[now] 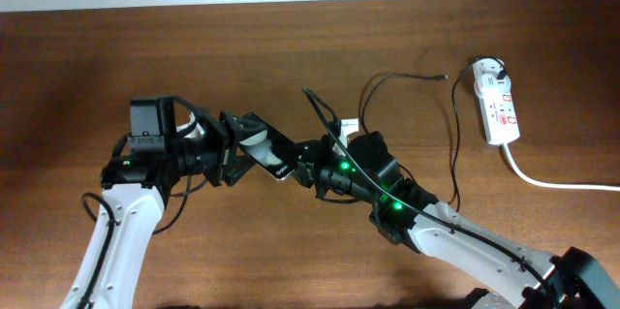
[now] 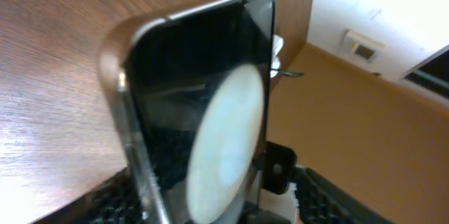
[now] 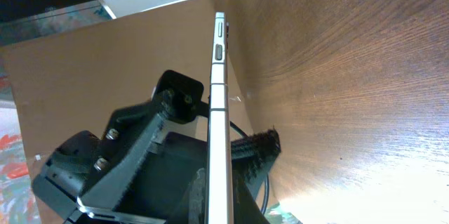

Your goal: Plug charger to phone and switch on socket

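Overhead: the small black rectangular phone [image 1: 263, 151] is held tilted over the brown wooden table [image 1: 97, 57] by the right gripper, with the left gripper open at its other end. The white oblong socket [image 1: 498, 106] lies well apart on the right, and the thin black charger cable [image 1: 455, 139] loops beside it.

Left wrist: the phone's face and one white circle show.

Right wrist: the phone is edge-on, with the left gripper's fingers [image 3: 256, 150] open behind it. The right pincer stands closed on the phone.

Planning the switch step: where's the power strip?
Overhead view: the power strip lies at the far right of the table, its thick white cord running off the right edge and the black charger cable looping just left of it.
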